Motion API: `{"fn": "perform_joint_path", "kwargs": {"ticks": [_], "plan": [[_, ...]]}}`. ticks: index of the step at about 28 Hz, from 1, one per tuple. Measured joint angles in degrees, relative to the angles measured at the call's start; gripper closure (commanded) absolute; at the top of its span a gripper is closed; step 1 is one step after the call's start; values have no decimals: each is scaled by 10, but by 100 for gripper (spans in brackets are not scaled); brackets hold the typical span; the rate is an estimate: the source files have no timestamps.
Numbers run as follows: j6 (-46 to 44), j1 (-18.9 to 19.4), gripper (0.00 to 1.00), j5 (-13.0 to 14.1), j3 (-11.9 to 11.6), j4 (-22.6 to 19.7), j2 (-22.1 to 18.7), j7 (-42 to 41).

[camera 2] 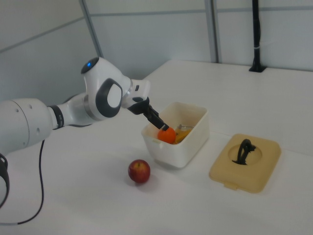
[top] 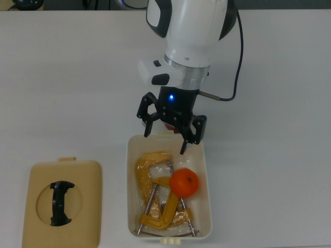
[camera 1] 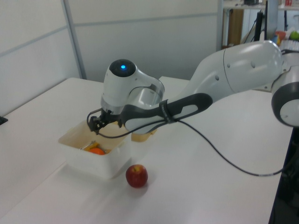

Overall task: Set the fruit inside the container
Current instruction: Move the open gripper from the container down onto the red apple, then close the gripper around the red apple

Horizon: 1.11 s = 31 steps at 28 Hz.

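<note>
The orange fruit (top: 184, 183) lies inside the cream-white container (top: 207, 202), resting on yellow clamps (top: 153, 170); it also shows as the orange fruit (camera 1: 97, 151) and the orange fruit (camera 2: 167, 135). My gripper (top: 165, 140) hangs open over the container's far end, holding nothing, just above the orange. The red apple (camera 1: 136, 176) sits on the table outside the container (camera 1: 96, 161), close to its wall; in the top view it is almost hidden under the gripper. In the right view the apple (camera 2: 139, 171) lies left of the container (camera 2: 185, 147), and the gripper (camera 2: 159, 121) reaches in over the rim.
A flat tan lid (top: 62, 201) with a black handle lies on the table at the top view's left of the container; the lid (camera 2: 246, 161) is also seen at the right view's right. My white arm (camera 1: 210, 88) stretches across the table.
</note>
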Motion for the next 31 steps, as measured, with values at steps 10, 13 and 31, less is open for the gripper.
{"fn": "perform_joint_path", "kwargs": {"ticks": [10,13,31], "plan": [[-250,-1,0,116,3,-5,-57,-281],[-278,-1,0,126,6,-20,-66,-318],[-70,25,0,55,38,-151,-23,-219]]}}
